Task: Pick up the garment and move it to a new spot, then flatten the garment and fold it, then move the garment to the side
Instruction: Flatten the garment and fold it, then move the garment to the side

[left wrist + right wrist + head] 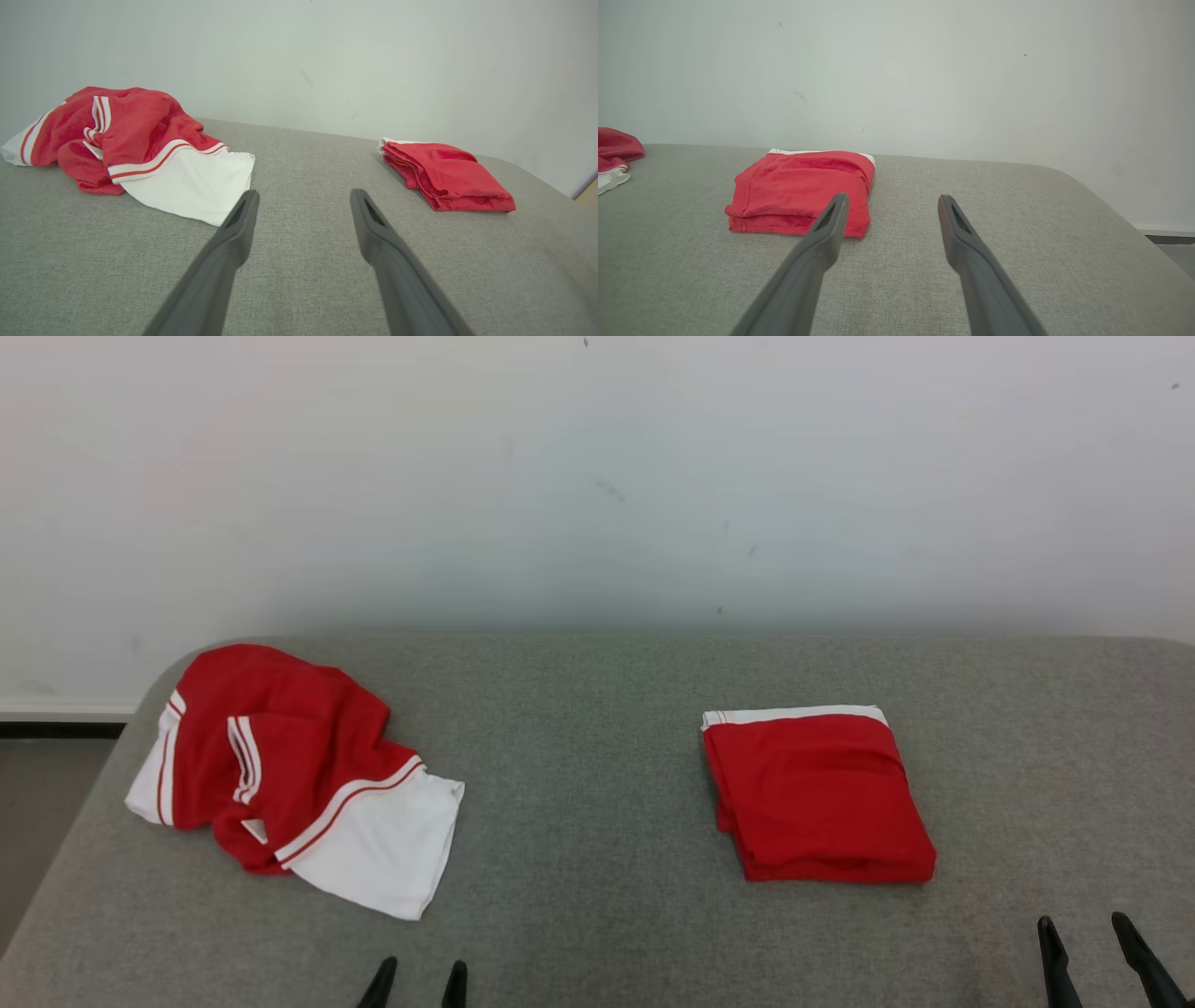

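While the folded garment (pixel 817 798) looks finished, 1 crumpled garment (pixel 289 775) lies unfolded; left gripper (pixel 417 982) and right gripper (pixel 1094 952) hang spread, empty.

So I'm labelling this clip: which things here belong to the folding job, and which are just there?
Job: crumpled red-and-white garment; folded red garment; left gripper, right gripper, both open.
Just there: grey table; white wall.

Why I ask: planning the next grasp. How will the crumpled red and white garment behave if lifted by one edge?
Probably floppy: the crumpled garment lies in soft folds, so it likely drapes and unfurls. Likely light, being thin cloth. Pushed, it may bunch rather than slide on the textured grey surface.
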Controlling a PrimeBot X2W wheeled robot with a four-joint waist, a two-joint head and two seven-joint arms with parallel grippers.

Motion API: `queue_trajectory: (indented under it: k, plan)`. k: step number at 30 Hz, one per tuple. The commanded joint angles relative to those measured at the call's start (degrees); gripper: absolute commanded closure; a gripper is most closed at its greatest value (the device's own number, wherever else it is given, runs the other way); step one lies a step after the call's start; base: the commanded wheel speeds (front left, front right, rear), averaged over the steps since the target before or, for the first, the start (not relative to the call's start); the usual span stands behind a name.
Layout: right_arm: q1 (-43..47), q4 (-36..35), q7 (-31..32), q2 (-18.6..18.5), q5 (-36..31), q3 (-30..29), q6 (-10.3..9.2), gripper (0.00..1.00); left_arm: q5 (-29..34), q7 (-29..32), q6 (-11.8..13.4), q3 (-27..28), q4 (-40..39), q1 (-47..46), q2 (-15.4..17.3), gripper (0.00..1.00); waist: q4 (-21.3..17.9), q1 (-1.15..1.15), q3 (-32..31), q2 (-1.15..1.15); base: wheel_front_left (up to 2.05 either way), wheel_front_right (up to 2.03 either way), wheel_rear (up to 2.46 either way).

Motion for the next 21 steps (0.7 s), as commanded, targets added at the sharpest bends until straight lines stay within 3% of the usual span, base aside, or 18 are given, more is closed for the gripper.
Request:
queue_trajectory:
  k: [1, 7, 21]
  plan:
    - [1.53, -0.44, -0.17, 0.48, -0.81, -0.64, -0.02, 0.0, 0.5, -0.01, -0.27, 0.6, -0.29, 1.02, 0.2, 0.0, -0.19, 0.0, -0.31, 0.0, 0.0, 0.0, 0.0]
    - [3.35, -0.59, -0.16, 2.57, -2.1, -2.42, -0.02, 0.0, 1.12, -0.02, -0.8, 0.85, -0.33, 1.1, 0.21, 0.0, -1.21, 0.0, -0.54, 0.0, 0.0, 0.0, 0.0]
    - [2.69, 0.73, -0.17, 2.83, -1.54, -0.87, -0.02, 0.0, 1.24, -0.01, -1.04, 1.01, -0.29, 0.65, 0.2, 0.0, -2.33, 0.0, -0.22, 0.0, 0.0, 0.0, 0.0]
